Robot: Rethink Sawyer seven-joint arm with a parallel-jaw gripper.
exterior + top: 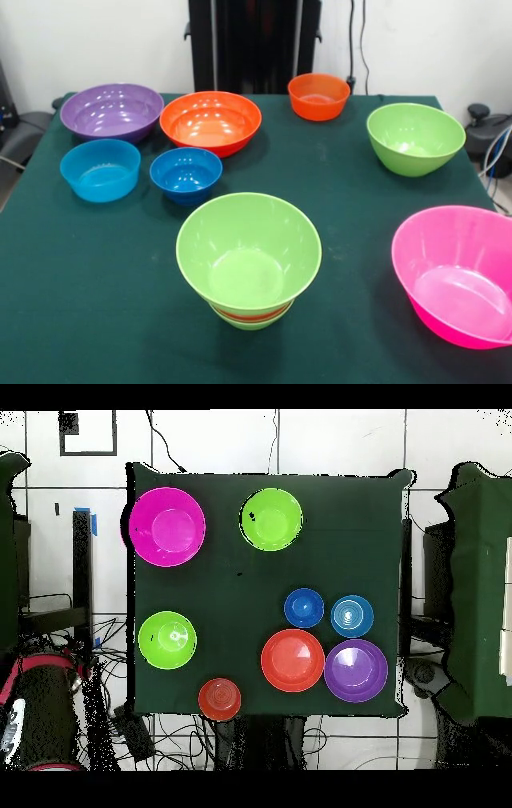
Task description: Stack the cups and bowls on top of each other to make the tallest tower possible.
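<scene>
bright, even light from above. the bowls carry soft white glare streaks, strongest on the purple bowl upper left and the large orange bowl beside it. shadows on the green cloth are faint and short. the front view is sharp mid-frame, slightly soft toward the lower edge.

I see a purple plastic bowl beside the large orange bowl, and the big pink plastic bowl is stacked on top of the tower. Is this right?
Not quite. The purple plastic bowl is beside the large orange plastic bowl, but the big pink plastic bowl stands alone on the green table, apart from the tower. A wide lime green bowl tops the tower. The front view shows this.
</scene>
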